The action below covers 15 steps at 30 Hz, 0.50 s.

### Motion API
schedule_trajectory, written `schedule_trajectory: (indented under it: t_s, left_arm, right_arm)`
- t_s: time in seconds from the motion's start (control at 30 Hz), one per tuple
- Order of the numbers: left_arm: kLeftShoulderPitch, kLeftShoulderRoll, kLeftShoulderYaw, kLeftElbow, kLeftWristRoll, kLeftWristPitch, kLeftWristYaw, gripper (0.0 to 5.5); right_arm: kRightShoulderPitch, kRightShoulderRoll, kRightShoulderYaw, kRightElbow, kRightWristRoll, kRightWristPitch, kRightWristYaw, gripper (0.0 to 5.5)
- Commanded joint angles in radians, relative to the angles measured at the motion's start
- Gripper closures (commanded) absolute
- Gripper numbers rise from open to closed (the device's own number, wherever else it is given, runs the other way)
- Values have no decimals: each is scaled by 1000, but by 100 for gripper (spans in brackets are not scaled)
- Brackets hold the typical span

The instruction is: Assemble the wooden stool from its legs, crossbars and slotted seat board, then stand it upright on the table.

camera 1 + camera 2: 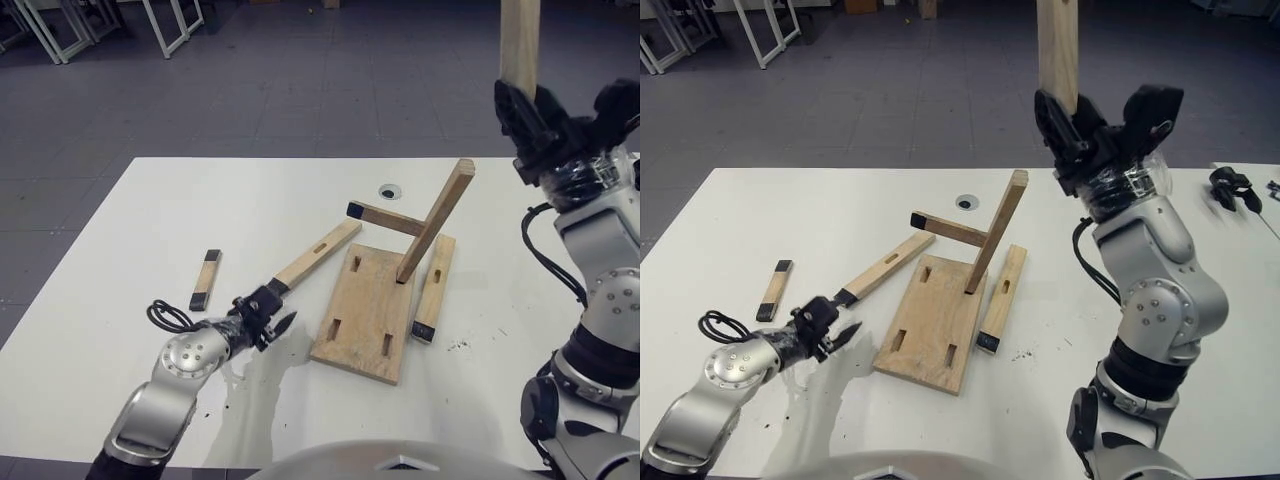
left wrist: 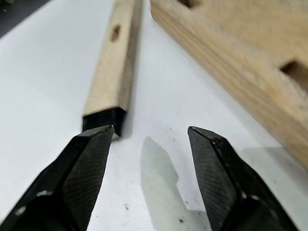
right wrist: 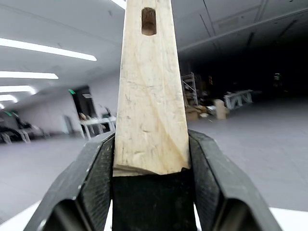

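A: On the table (image 1: 150,230), the seat board (image 1: 365,320) lies flat beside a loose leg (image 1: 318,252): rigid, probably light, best pinched across its width.

B: The left gripper (image 2: 150,131) gapes empty at its capped end; the right gripper (image 3: 150,137) clamps a second leg (image 3: 150,86) aloft.

Bright, even light from ceiling strip lamps (image 3: 48,49) washes the white desk (image 1: 120,250). A soft grey shadow lies between the fingers of the left end effector (image 2: 150,131).
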Motion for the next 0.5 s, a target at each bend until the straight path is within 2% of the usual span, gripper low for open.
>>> schedule_trajectory:
  t_s: [0.03,0.23,0.43,0.5]
  left_arm:
    - [-15,0,-85,47,13,-50,-46,264]
    - [-30,24,-167,4,-47,-54,-169,264]
    - [-175,-135,-202,127,-74,-36,-122,264]
    - [-179,-156,-175,121,-94,-18,-107,264]
  right_arm:
    - [-18,-13,15,-22,100,43,-9,345]
    - [20,-64,83,-33,153,81,20,345]
    - [156,-140,175,-35,173,106,175,345]
    - [177,-159,185,-18,175,106,215,345]
